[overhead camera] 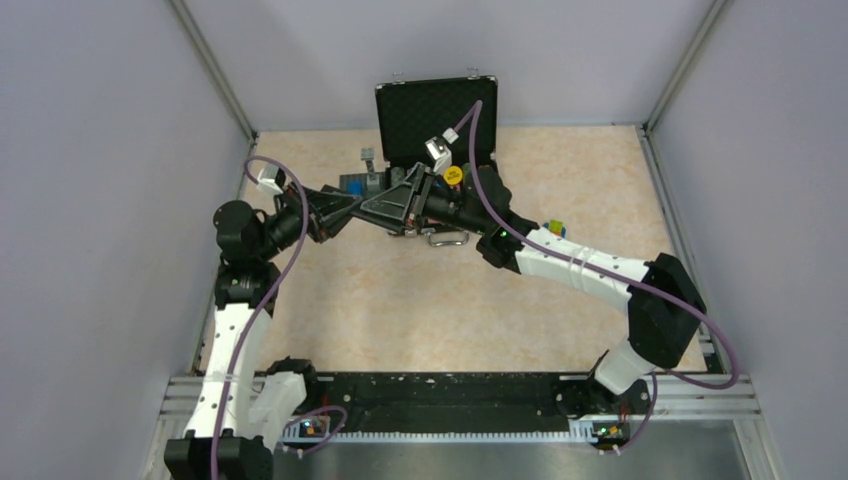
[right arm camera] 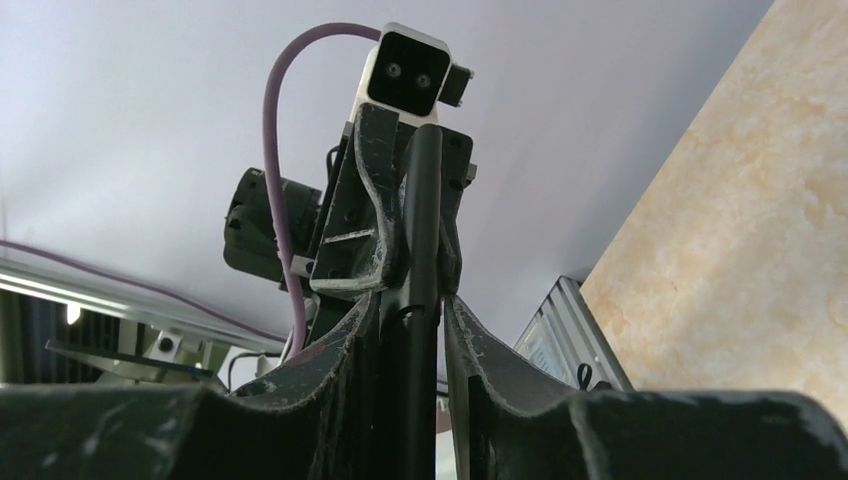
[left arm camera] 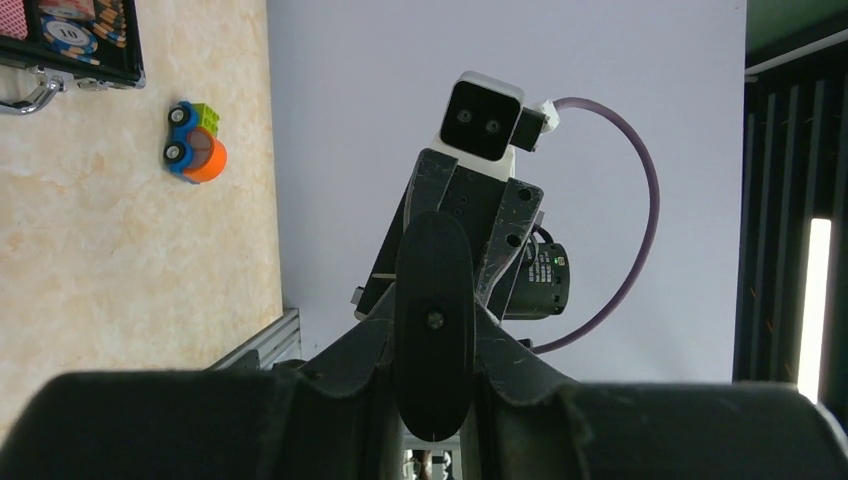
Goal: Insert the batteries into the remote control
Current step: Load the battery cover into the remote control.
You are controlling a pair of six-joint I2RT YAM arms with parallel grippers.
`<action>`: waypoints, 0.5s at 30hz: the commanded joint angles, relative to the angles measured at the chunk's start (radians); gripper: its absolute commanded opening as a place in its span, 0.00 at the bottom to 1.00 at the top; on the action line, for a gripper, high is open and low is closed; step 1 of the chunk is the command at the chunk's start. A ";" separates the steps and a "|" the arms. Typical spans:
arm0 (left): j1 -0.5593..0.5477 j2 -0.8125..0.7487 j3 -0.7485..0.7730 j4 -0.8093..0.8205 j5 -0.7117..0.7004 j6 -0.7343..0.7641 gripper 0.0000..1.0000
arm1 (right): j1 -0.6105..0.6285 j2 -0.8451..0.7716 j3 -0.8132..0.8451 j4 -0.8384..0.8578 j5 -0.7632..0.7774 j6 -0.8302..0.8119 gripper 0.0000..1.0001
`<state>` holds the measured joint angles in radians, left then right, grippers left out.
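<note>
Remote control (left arm camera: 432,270): likely light, stiff, slick; best pinched squarely near an end.
Left fingers (left arm camera: 345,365): clamped one end.
Right fingers (right arm camera: 350,350): clamped the other.

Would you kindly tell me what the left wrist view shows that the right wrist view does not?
Only left wrist: a toy car and a black case holding chips on the table, plus the remote control's broad face. Only right wrist: the remote control edge-on. Both: the remote control clamped between the left tool and the right tool, the opposite wrist camera and the beige table.
</note>
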<state>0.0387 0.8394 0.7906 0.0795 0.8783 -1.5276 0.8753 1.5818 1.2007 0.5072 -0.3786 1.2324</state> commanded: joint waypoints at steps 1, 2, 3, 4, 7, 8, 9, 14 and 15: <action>-0.010 -0.056 0.008 0.069 0.027 -0.066 0.00 | -0.010 0.020 0.040 -0.033 0.082 -0.052 0.28; -0.011 -0.059 0.000 0.077 0.021 -0.082 0.00 | -0.006 0.022 0.044 -0.030 0.091 -0.059 0.28; -0.010 -0.061 -0.004 0.083 0.020 -0.097 0.00 | -0.003 0.022 0.048 -0.026 0.098 -0.067 0.28; -0.011 -0.063 -0.010 0.085 0.019 -0.113 0.00 | 0.001 0.023 0.052 -0.026 0.109 -0.073 0.28; -0.012 -0.069 -0.022 0.097 0.020 -0.162 0.00 | 0.011 0.033 0.058 -0.015 0.133 -0.087 0.27; -0.011 -0.071 -0.027 0.103 0.022 -0.179 0.00 | 0.015 0.039 0.057 -0.003 0.137 -0.086 0.27; -0.011 -0.073 -0.034 0.115 0.025 -0.203 0.00 | 0.018 0.042 0.057 0.008 0.143 -0.087 0.27; -0.012 -0.080 -0.056 0.183 0.036 -0.304 0.00 | 0.036 0.058 0.066 0.041 0.171 -0.104 0.26; -0.012 -0.082 -0.060 0.200 0.035 -0.325 0.00 | 0.040 0.064 0.067 0.049 0.177 -0.107 0.26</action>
<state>0.0437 0.8005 0.7273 0.1257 0.8131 -1.6817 0.8955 1.6020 1.2270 0.5190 -0.2775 1.1862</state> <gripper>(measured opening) 0.242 0.273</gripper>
